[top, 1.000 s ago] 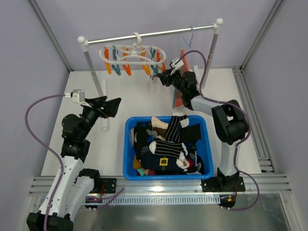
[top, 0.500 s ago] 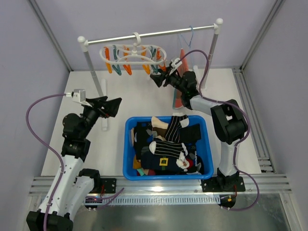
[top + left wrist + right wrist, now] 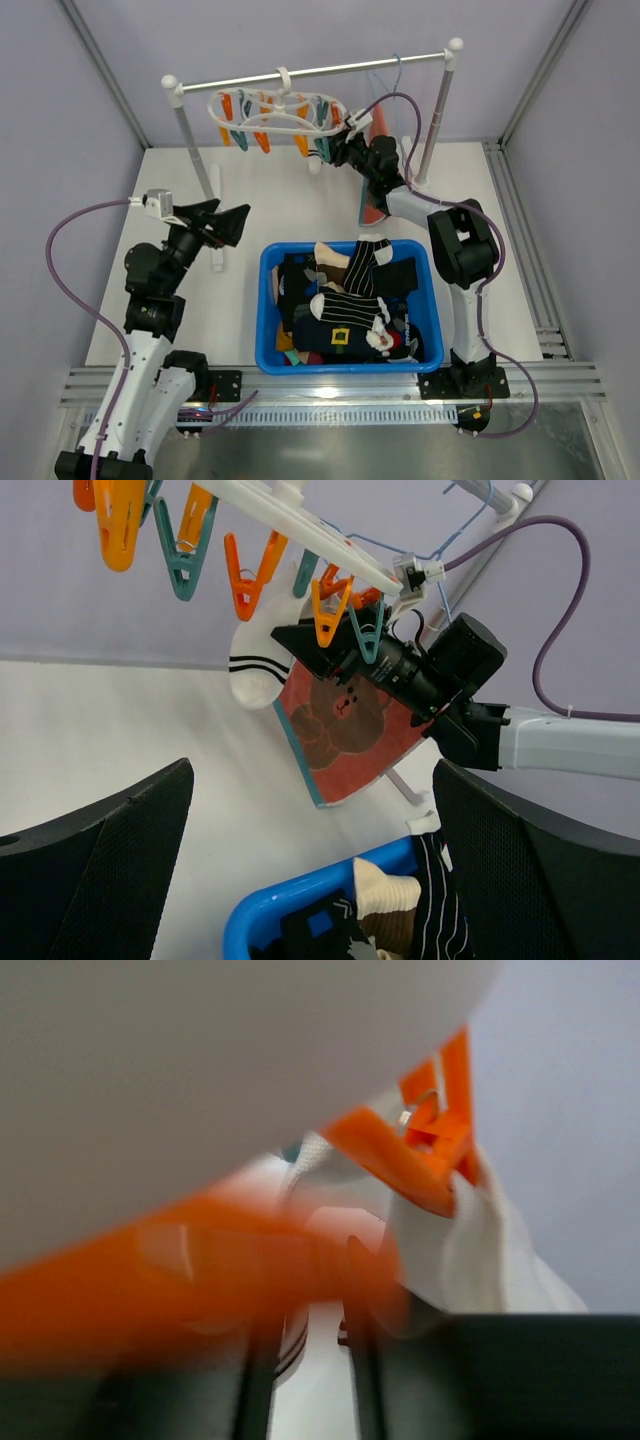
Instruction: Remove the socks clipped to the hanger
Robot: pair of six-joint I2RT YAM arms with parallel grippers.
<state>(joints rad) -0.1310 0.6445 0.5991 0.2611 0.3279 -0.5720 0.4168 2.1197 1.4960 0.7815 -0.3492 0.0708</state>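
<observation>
The one sock left on the white plastic oval-ring drying hanger (image 3: 282, 112) is a white ankle sock with black stripes (image 3: 252, 670). It dangles at the ring's right end, just beside the flat orange cloth with a brown bear print (image 3: 345, 725). The right gripper (image 3: 296, 638) is up among the pegs there, and its wrist view shows an orange plastic peg (image 3: 428, 1148) biting white fabric. That view is too blurred to show whether the jaws are pinching anything. To do this step well, the fingers should close on the sock just under the peg, not on the peg or the bear cloth. The pull should then go straight down, so the ring does not swing on the white rail (image 3: 330, 68). The left gripper (image 3: 225, 222) hangs spread wide and empty, well apart. The freed sock probably belongs in the blue plastic basket (image 3: 263, 305).
</observation>
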